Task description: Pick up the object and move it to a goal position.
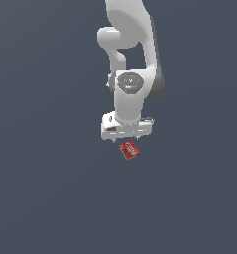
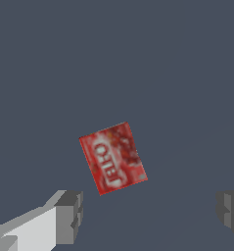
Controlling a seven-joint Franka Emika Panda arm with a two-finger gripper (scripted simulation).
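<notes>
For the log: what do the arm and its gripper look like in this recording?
The arm is glossy white with rounded segments and a dark grey band along one side. A grey round cap with small red and green dots marks the wrist. The gripper is a white block; its fingertips are dark grey and ridged. No cables show.

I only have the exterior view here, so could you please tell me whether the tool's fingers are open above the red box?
Observer: Yes, in the wrist view the tool is open, its two grey fingertips set wider apart than the red box.
Operator: Thank you. Is either finger touching the box?
Observer: No, bare floor shows between the box and each fingertip.
Operator: Can you read how the box lies?
Observer: It lies flat, printed face up, with white lettering, skewed to the line between the fingers.
</notes>
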